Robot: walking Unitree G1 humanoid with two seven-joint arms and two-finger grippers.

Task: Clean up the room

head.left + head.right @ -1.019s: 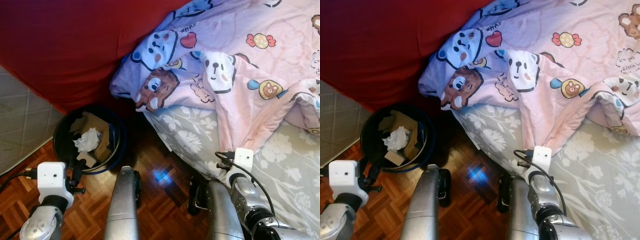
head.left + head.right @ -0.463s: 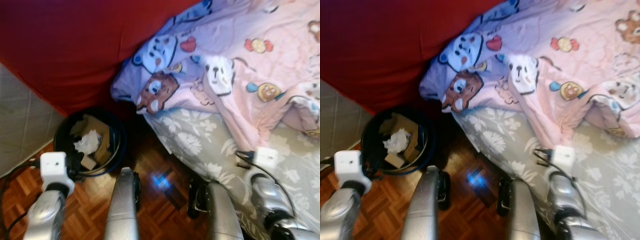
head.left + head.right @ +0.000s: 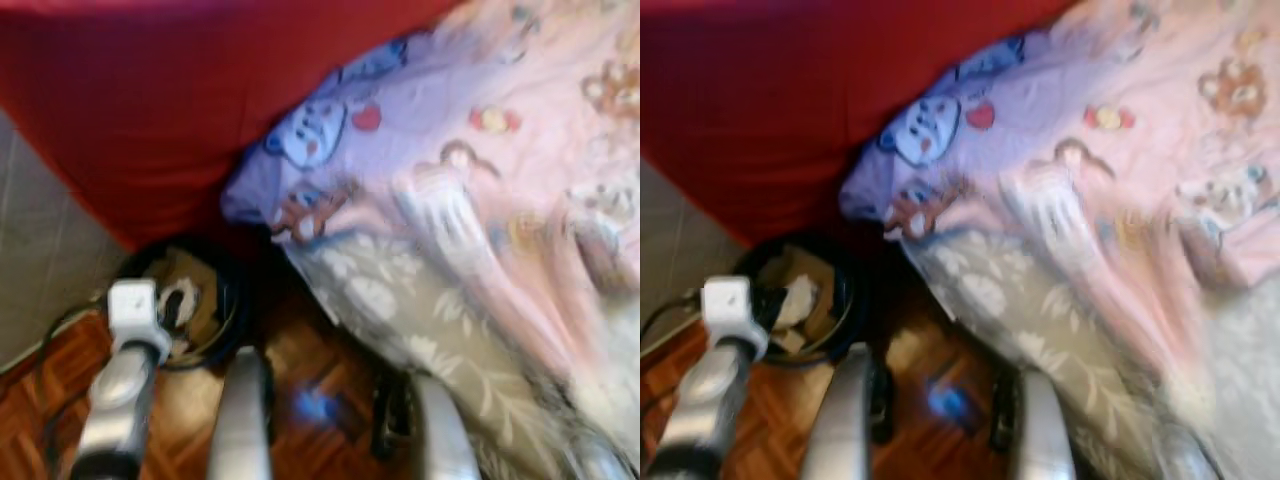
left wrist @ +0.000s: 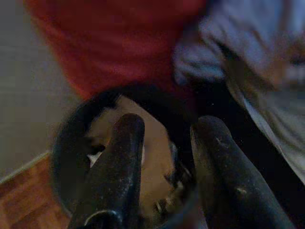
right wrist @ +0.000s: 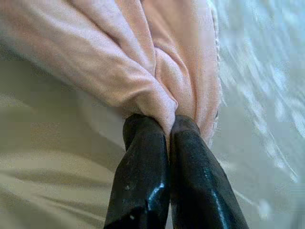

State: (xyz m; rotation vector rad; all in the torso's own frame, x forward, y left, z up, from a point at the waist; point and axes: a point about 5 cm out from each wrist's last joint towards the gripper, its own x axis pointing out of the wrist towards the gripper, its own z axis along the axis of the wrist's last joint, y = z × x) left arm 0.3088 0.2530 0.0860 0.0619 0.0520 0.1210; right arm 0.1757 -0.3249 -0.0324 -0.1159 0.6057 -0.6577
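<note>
The right gripper [image 5: 167, 125] is pinching a fold of the pink cartoon-print blanket [image 3: 520, 170] lying on the grey floral mattress [image 3: 400, 310]. The left gripper [image 4: 164, 138], fingers apart, is hovering over the round black waste bin [image 3: 232, 295] holding cardboard and paper beside the red fabric [image 3: 170, 100].

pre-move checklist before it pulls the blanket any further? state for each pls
1. Right gripper clamped on the pink blanket: ok, a fold is pinched between the fingers.
2. Left gripper free: ok, fingers apart, nothing between them.
3. Left gripper clear of the bin: cannot tell, it hangs above the bin with paper waste inside.
4. Blanket free of snags on the bed: cannot tell, head views are blurred.
5. Floor near the feet: cannot tell, blurred.
</note>
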